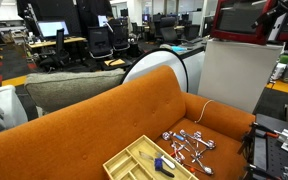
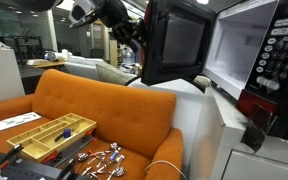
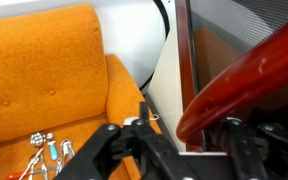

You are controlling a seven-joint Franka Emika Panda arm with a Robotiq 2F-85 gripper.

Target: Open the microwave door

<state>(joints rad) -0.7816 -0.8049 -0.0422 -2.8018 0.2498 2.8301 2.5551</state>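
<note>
The red microwave (image 2: pixel 269 85) stands on a tall white cabinet (image 2: pixel 199 125), and it also shows at the top right of an exterior view (image 1: pixel 246 30). The microwave door (image 2: pixel 179 40) is swung wide open to the left, showing the white inside (image 2: pixel 239 45). My gripper (image 2: pixel 136 38) is at the door's free edge. In the wrist view the gripper (image 3: pixel 174 135) has its fingers spread apart, and the door's red edge (image 3: pixel 249 75) runs between them, close to the right finger.
An orange sofa (image 2: pixel 94 100) stands beside the cabinet. On it lie a yellow compartment tray (image 1: pixel 134 160) and a pile of metal parts (image 1: pixel 189 145). A white cable (image 1: pixel 199 110) hangs by the cabinet. Office chairs and desks (image 1: pixel 74 40) stand behind.
</note>
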